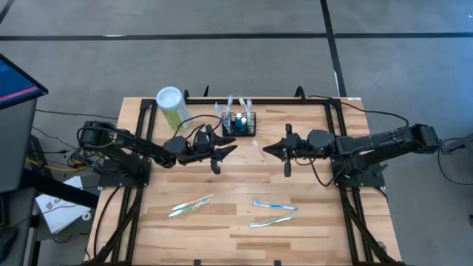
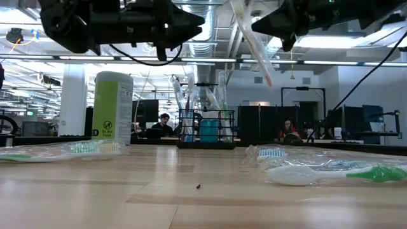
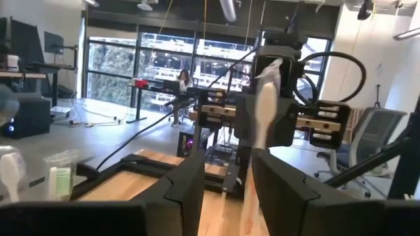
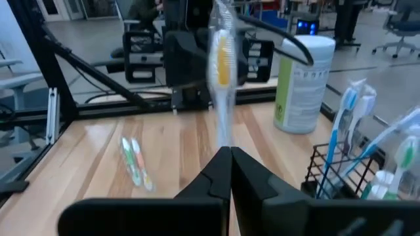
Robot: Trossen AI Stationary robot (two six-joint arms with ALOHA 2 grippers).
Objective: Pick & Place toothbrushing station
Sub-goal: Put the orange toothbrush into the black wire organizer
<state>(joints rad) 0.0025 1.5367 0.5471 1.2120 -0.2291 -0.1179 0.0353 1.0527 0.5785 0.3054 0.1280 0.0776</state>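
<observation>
The right wrist view showed the right pincer point(image 4: 224, 157) clenched on a wrapped toothbrush point(image 4: 221, 72). From above, the left pincer point(image 1: 222, 155) was released, spread just before the basket point(image 1: 239, 124) at the wooden surface's point(image 1: 222, 188) far edge, beside a green canister point(image 1: 171, 106). Seated people showed behind.

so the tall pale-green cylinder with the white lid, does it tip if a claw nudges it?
Probably tips if pushed high: the tall pale-green cylinder with the white lid stands upright on a narrow base for its height. Once down, its round body would likely roll. Its wall looks smooth, so a claw may slip. Weight cannot be judged.
</observation>
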